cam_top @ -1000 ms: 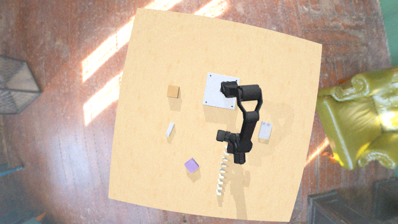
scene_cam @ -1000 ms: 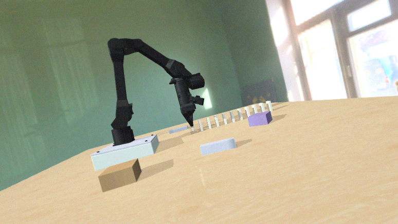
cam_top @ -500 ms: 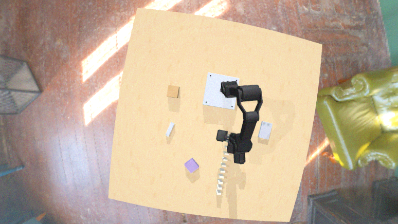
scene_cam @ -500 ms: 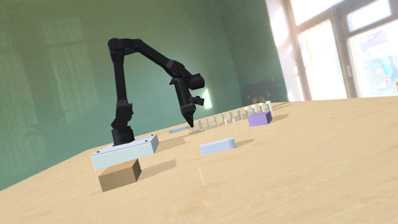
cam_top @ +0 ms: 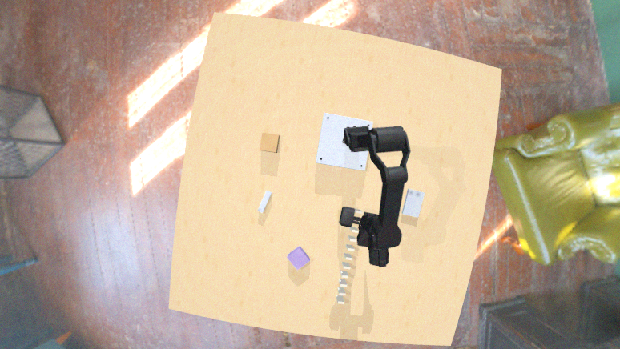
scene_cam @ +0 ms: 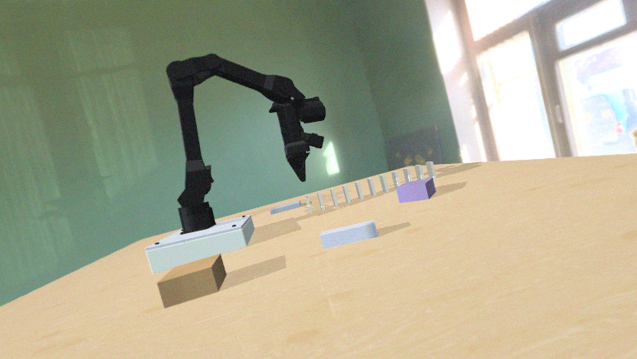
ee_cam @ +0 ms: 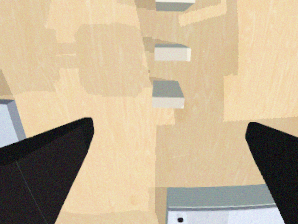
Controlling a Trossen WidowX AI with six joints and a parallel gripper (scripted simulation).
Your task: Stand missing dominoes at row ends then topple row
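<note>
A straight row of several pale dominoes stands upright at about even spacing. The domino at the robot-base end [cam_top: 358, 212] [scene_cam: 308, 205] [ee_cam: 168, 102] stands upright by itself, in line with its neighbour [scene_cam: 321, 201] [ee_cam: 172, 53]. The domino at the far end [cam_top: 340, 299] [scene_cam: 430, 170] is upright too. My gripper [scene_cam: 303, 179] [ee_cam: 170, 127] is wide open and empty. Its tips are above the base end of the row, with the end domino just ahead of the gap between them in the wrist view. The arm hides the fingers in the top view.
A purple block [cam_top: 298, 258] [scene_cam: 416, 191] lies beside the row's far half. A pale bar [cam_top: 264, 201] [scene_cam: 349, 234] and a tan block [cam_top: 269, 142] [scene_cam: 191, 282] lie farther off. A pale flat box [cam_top: 413, 203] [scene_cam: 285, 207] is across the row. My white base plate [cam_top: 329, 145] [scene_cam: 200, 249] lies behind.
</note>
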